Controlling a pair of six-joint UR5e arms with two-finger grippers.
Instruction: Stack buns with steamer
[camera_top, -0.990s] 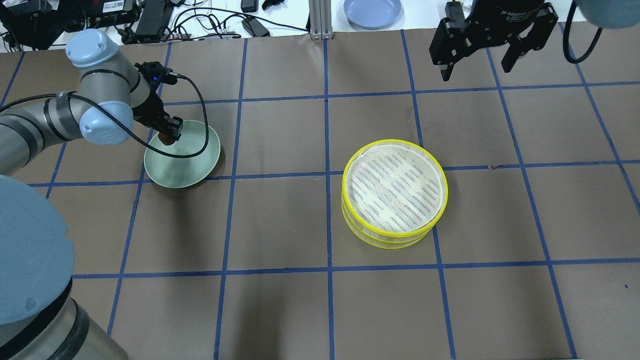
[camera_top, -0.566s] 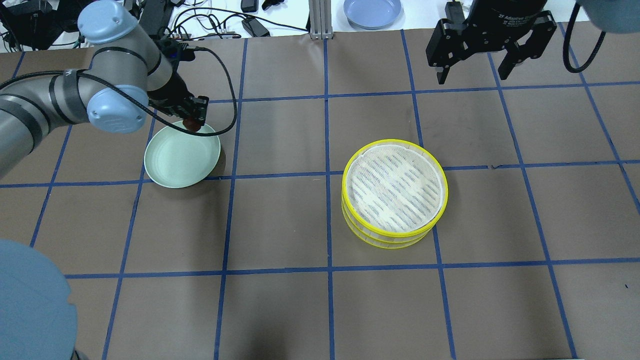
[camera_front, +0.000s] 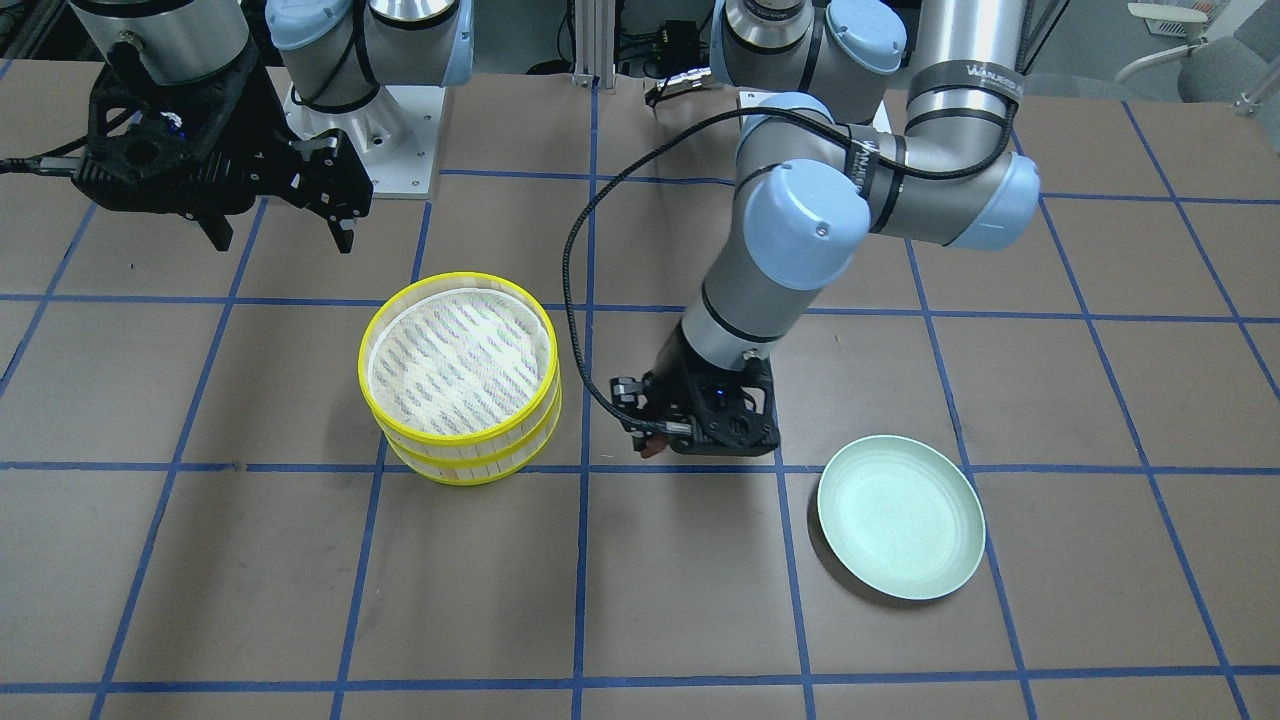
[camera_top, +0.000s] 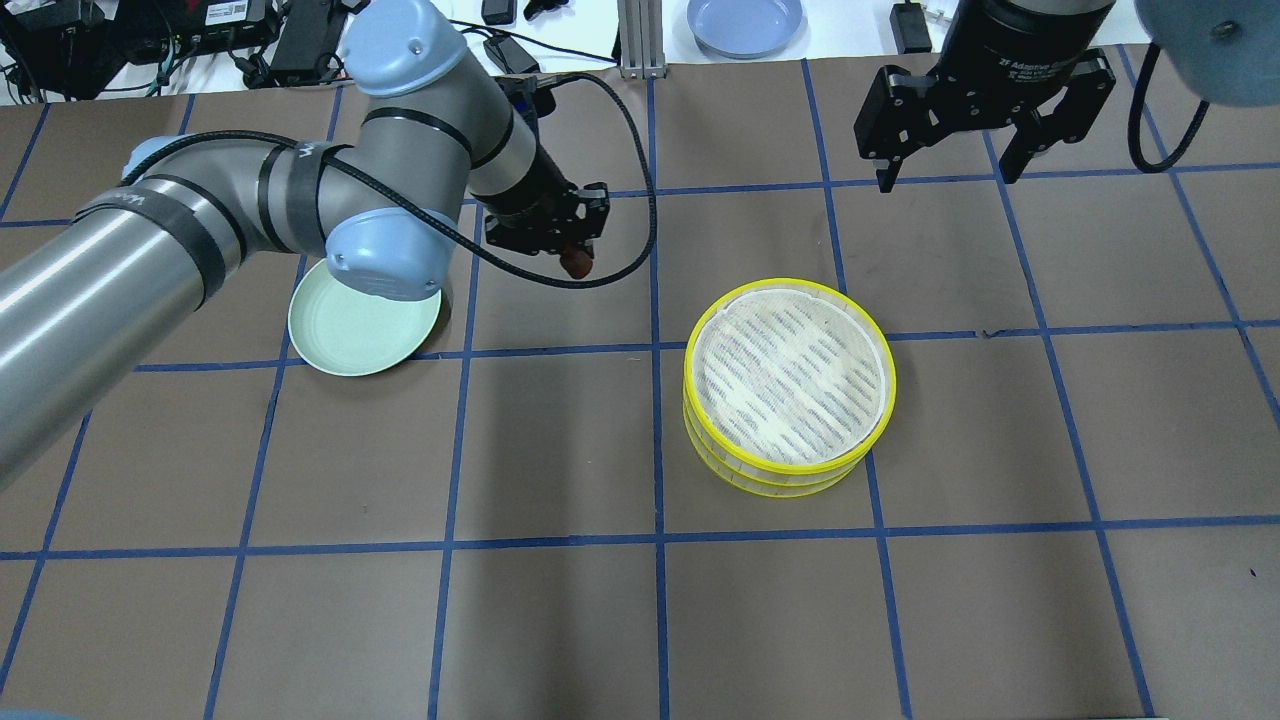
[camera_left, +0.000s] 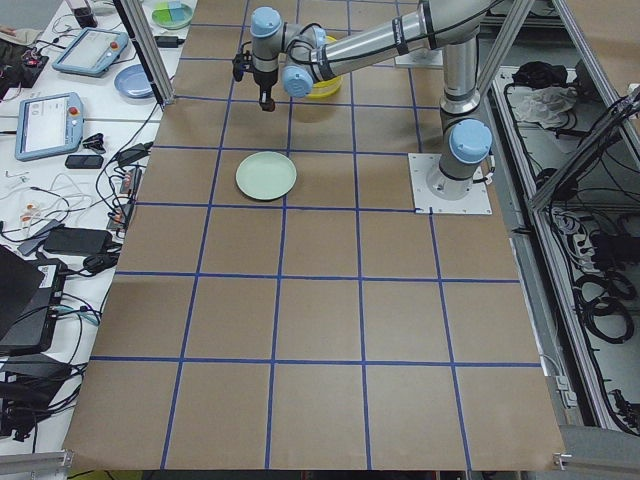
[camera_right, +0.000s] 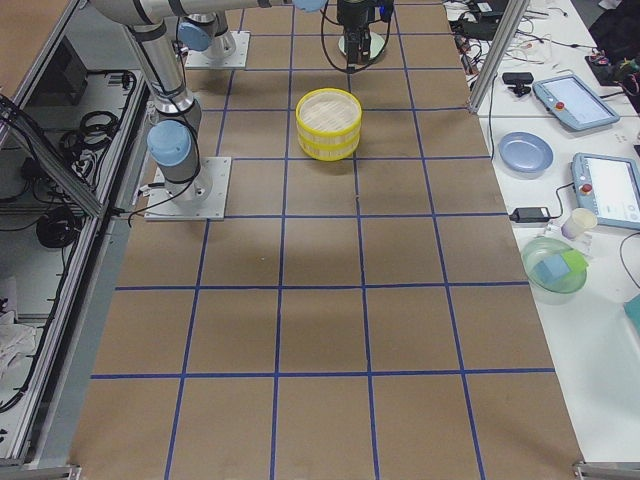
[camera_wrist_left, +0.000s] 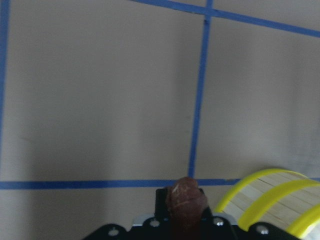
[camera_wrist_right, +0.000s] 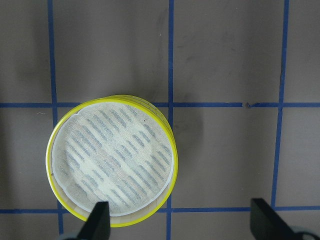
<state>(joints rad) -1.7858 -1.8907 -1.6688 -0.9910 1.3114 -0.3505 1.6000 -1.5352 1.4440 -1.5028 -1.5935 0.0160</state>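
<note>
Across the table from the robot, finds the dark reddish-brown bun (camera_front: 650, 453) as a small oval lump pinched in the left gripper (camera_front: 652, 442), hanging above the brown table (camera_front: 300, 580) between the steamer (camera_front: 470, 452) and the pale green plate (camera_front: 900, 517). Shows the steamer as two alike tiers stacked one on the other, with bright yellow rims, pale slatted walls and the upper tier's white slatted floor in full sight. Shows only ringed green surface on the plate. Puts the right gripper (camera_front: 280, 235) high behind the steamer, jaws spread wide on nothing. From overhead, places the bun between plate and steamer, apart from both, with open brown squares and blue tape lines (camera_top: 658, 540) all around the stack. Through the left wrist camera, catches the bun's rough rounded top at the bottom edge, clamped in the dark jaws, and the steamer's yellow rims curving in at the lower right corner. Through the right wrist camera, looks straight down on the stack, with two spread fingertips (camera_wrist_right: 97, 222) at the bottom edge. From the table's ends, sets stack and plate well inside the table's edges.
</note>
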